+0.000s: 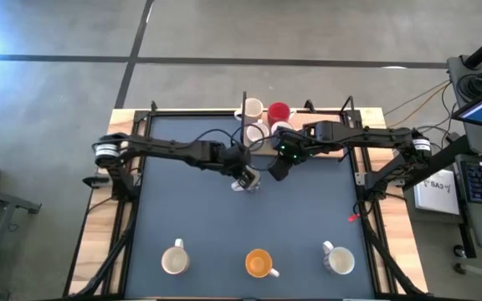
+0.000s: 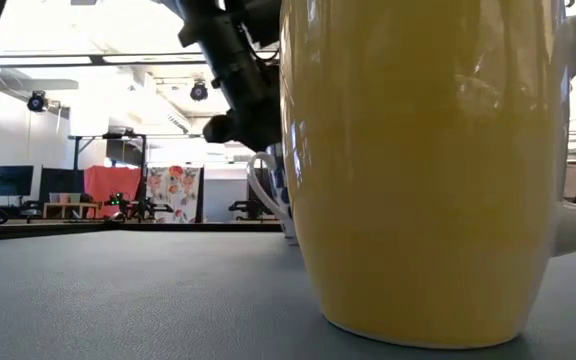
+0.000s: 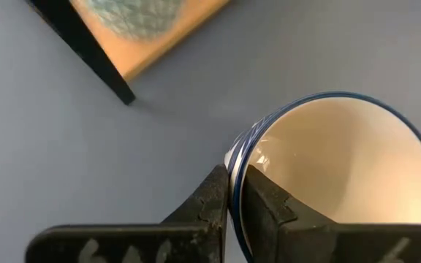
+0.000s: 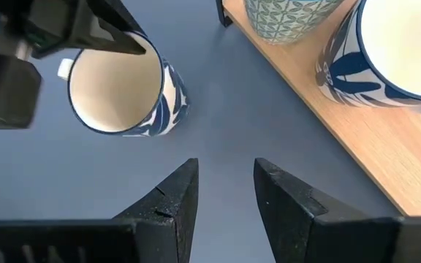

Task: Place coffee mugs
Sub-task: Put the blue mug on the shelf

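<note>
My left gripper [image 3: 240,197] is shut on a cream mug with blue leaf pattern [image 4: 119,91] at the table's middle [image 1: 245,180]. In the low view this mug [image 2: 271,190] shows behind the big orange mug [image 2: 418,170]. My right gripper [image 4: 225,183] is open and empty, hovering just right of that mug [image 1: 279,167]. A white mug [image 1: 252,109], a red mug [image 1: 279,111] and patterned mugs [image 4: 400,51] stand on a wooden board [image 4: 357,139] at the far edge. Three mugs stand along the near edge: cream [image 1: 174,261], orange [image 1: 259,263], cream [image 1: 339,261]. My left gripper pinches the patterned mug's blue rim [image 3: 234,164], one finger [image 3: 265,201] inside the cup and one [image 3: 210,201] outside. The fingers come from above, pointing down. The mug is upright, mouth up; whether its base rests on the table I cannot tell.
The dark table mat [image 1: 191,217] lies open between the middle and the near row of mugs. The wooden board's corner [image 3: 126,95] and its black frame are close to the held mug. Both arms meet near the far middle, close together.
</note>
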Controlling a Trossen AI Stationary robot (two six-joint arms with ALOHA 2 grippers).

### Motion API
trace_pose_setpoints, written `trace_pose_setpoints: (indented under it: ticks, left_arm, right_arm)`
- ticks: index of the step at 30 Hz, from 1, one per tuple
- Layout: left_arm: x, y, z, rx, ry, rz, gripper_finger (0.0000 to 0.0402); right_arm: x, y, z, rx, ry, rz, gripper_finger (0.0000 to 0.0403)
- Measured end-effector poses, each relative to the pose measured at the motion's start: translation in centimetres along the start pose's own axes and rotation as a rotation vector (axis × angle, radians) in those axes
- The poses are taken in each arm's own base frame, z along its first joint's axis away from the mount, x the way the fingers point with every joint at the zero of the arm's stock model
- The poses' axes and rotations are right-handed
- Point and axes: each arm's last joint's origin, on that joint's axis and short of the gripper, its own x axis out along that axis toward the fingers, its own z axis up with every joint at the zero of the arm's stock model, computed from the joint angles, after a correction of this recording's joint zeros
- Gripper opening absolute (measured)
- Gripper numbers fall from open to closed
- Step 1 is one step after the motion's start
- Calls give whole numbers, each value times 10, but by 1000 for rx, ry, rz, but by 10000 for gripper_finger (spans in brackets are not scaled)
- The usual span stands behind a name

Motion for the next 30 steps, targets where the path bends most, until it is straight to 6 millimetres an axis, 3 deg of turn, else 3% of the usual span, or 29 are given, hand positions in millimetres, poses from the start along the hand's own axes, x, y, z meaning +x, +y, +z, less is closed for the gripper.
trace_pose_setpoints:
  ticks: [6, 15, 19, 24, 30]
  left_arm:
    - [4, -7, -7, 14, 31, 4, 23]
    - [-2, -7, -10, 36, 68, -27, 76]
    - [-22, -9, -15, 61, 79, -43, 90]
    - [-62, -8, -21, 92, -16, -51, 93]
    - [-111, 1, -35, 115, -79, -112, 93]
  right_arm:
    - [0, -1, -4, -3, 35, -23, 122]
    - [1, 1, -4, -7, 25, -13, 125]
    - [4, 3, -2, -5, -8, 10, 125]
    - [17, 7, 1, -9, -70, 82, 129]
    - [35, 9, 1, -154, -130, 138, 135]
